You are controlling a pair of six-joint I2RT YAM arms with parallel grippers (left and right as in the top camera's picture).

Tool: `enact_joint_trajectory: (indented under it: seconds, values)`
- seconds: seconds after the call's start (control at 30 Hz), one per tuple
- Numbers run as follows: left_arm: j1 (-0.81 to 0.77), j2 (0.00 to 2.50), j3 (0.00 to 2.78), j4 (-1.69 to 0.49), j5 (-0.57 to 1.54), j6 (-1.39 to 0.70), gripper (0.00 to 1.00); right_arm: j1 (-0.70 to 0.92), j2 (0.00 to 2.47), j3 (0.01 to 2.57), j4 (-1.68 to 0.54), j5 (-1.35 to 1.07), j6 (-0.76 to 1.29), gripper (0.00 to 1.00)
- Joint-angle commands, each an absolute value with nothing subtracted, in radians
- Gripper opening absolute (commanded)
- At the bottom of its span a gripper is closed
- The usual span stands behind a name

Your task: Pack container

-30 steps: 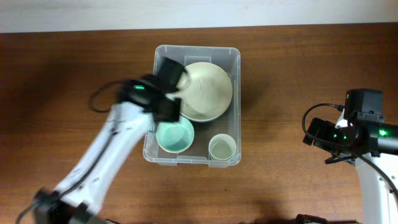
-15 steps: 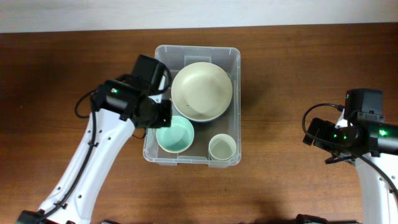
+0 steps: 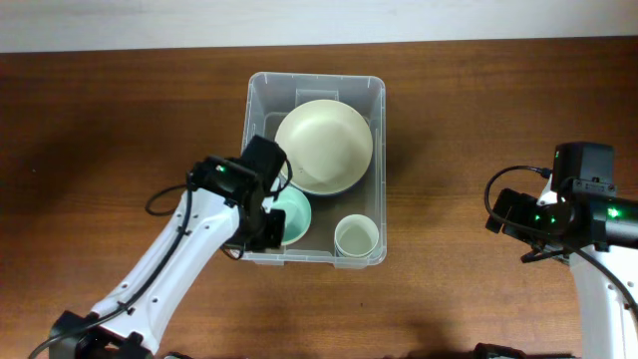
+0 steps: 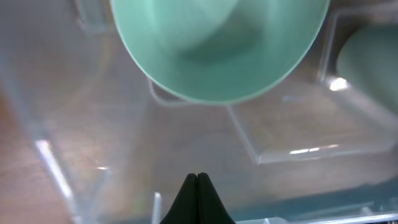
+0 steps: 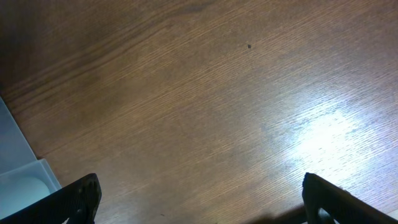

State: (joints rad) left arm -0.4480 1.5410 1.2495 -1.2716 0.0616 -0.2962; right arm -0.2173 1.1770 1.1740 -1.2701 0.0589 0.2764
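Note:
The clear plastic container (image 3: 375,95) stands on the table's middle. In it lie a large cream bowl (image 3: 324,145), a mint green bowl (image 3: 295,217) and a small pale cup (image 3: 356,237). My left gripper (image 4: 197,178) is shut and empty, over the container's near left corner beside the mint bowl (image 4: 217,50). Its arm covers part of that bowl in the overhead view. My right gripper (image 5: 199,193) is open and empty over bare table far right of the container, whose corner (image 5: 18,168) shows at the left edge.
The brown wooden table (image 3: 469,130) surrounds the container on all sides. The right arm's body (image 3: 578,204) sits at the far right. A white wall strip (image 3: 120,20) runs along the table's far edge.
My left gripper has drawn back from the cream bowl toward the container's near left corner, over the mint bowl. The right arm has not moved.

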Motion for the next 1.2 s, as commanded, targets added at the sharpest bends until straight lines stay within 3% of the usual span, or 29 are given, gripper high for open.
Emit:
enact_joint_trajectory:
  seconds: [0.0, 0.57, 0.77, 0.93, 0.97, 1.1, 1.17]
  values:
    - [-0.461, 1.542, 1.209, -1.285, 0.123, -0.303, 0.01, -0.224, 1.168, 1.171, -1.268, 0.056, 0.27, 0.99]
    - [-0.482, 1.542, 1.203, -1.328, 0.135, -0.325, 0.0, -0.224, 1.168, 1.171, -1.267, 0.056, 0.27, 0.99]
    - [-0.482, 1.542, 1.215, -1.248, 0.089, -0.324, 0.02, -0.22, 1.168, 1.171, -1.266, 0.055, 0.27, 0.99]
    - [-0.481, 1.542, 1.341, -1.137, -0.054, -0.311, 0.09, -0.138, 1.168, 1.171, -1.221, 0.064, 0.266, 0.99]
    - [-0.476, 1.542, 1.396, -1.129, -0.111, -0.301, 0.18, -0.104, 1.168, 1.171, -1.19, 0.064, 0.266, 0.99]
    - [-0.421, 1.542, 1.491, -1.129, -0.163, -0.298, 0.29, -0.047, 1.169, 1.171, -1.118, 0.064, 0.265, 0.99]
    - [-0.371, 1.542, 1.524, -1.126, -0.163, -0.298, 0.41, -0.022, 1.176, 1.171, -1.073, 0.064, 0.237, 0.99]
